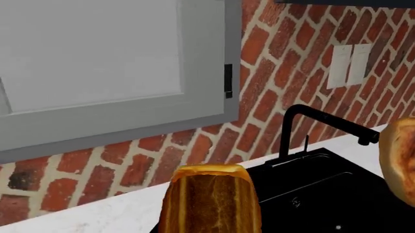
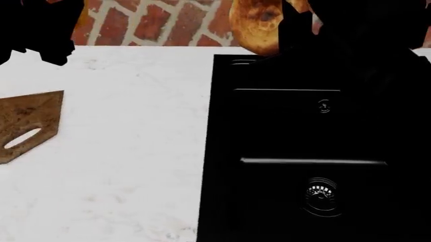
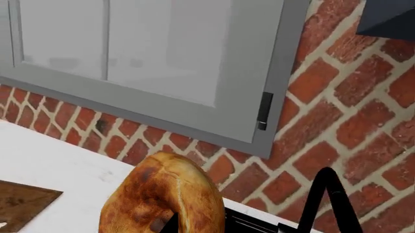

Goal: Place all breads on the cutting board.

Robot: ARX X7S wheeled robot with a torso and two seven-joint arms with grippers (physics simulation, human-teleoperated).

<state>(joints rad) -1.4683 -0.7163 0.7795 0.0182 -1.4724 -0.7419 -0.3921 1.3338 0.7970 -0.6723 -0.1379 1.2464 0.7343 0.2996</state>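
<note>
The right pincer (image 2: pixel 289 35) was clamped on the round golden-brown bun with dark patches (image 2: pixel 255 25), high above the back edge of the black sink (image 2: pixel 296 151). In the left wrist view, the golden-orange little loaf with a dark brown striped face (image 1: pixel 209 201) filled the space in front of the camera, so the left pincer (image 2: pixel 50 35) seemed clamped on it, though its fingers could not be seen.

The brown wooden cutting board with the oval handle hole (image 2: pixel 30 121) lay on the white marble desk (image 2: pixel 135 151), far to the left of the sink.

The bun could slip and drop into the sink, because it hung right over it and looked held only by one edge. Both arms were just dark shapes in the head view. Most of the board was cut off.
</note>
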